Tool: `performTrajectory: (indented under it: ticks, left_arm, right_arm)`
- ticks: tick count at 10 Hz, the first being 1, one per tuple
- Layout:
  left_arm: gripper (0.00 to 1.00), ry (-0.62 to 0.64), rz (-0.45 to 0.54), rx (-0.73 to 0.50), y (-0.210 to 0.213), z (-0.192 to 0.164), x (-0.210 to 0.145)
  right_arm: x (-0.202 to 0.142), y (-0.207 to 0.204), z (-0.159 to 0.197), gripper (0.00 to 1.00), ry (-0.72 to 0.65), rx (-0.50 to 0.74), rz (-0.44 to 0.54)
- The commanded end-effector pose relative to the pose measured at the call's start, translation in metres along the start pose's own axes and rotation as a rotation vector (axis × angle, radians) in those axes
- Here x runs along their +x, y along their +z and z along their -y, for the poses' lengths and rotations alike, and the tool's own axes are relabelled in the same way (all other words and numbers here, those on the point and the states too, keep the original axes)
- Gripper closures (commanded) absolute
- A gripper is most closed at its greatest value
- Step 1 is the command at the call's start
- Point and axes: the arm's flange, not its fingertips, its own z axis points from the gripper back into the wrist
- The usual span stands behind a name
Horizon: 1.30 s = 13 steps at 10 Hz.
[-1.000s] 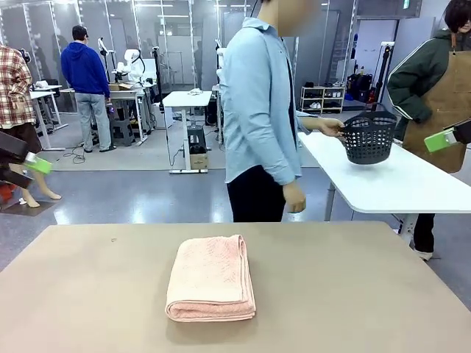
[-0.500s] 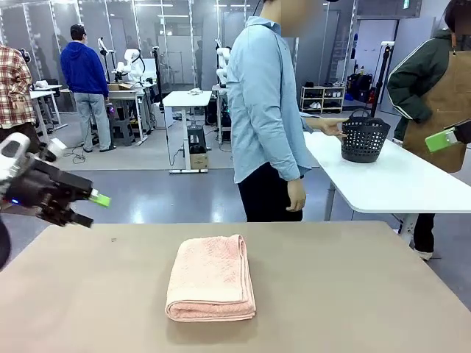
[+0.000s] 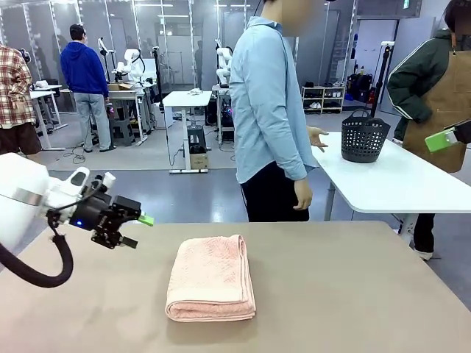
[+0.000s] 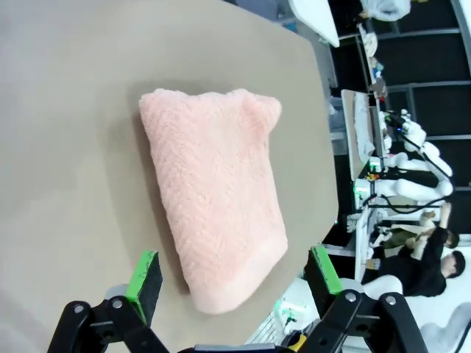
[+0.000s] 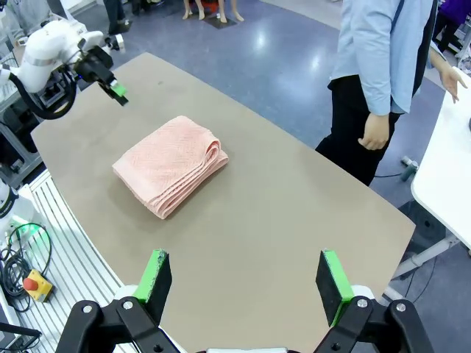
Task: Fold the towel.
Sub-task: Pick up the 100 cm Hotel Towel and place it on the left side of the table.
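The towel (image 3: 211, 278) lies folded in a thick salmon-pink stack in the middle of the tan table (image 3: 353, 294), its rounded fold toward the near edge. My left gripper (image 3: 137, 230) hovers open just left of the towel's far corner, above the table. In the left wrist view the towel (image 4: 213, 191) lies straight ahead of the left gripper (image 4: 234, 272), whose green pads stand wide apart and hold nothing. My right gripper (image 5: 243, 278) is open and high above the table, looking down on the towel (image 5: 169, 165) and the left gripper (image 5: 114, 88).
A person in a light-blue shirt (image 3: 268, 110) stands at the table's far edge, one hand reaching toward a dark perforated basket (image 3: 366, 137) on a white side table (image 3: 397, 184). Another person in a brown apron (image 3: 441, 81) stands at the far right.
My left arm has swung in from the left edge toward the towel. The person set the basket down on the white table and let go of it.
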Motion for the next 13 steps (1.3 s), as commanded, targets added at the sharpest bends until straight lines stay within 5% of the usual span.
performTrajectory:
  ticks: [1, 13]
  left_arm:
    - [0.00, 0.032, 0.029, 0.022, -0.024, -0.016, 0.015]
    - [0.00, 0.179, -0.051, -0.097, -0.120, -0.037, -0.010]
  right_arm:
    - [0.001, 0.000, -0.001, 0.00, -0.013, -0.014, -0.005]
    - [0.001, 0.000, -0.001, 0.00, -0.013, -0.014, -0.005]
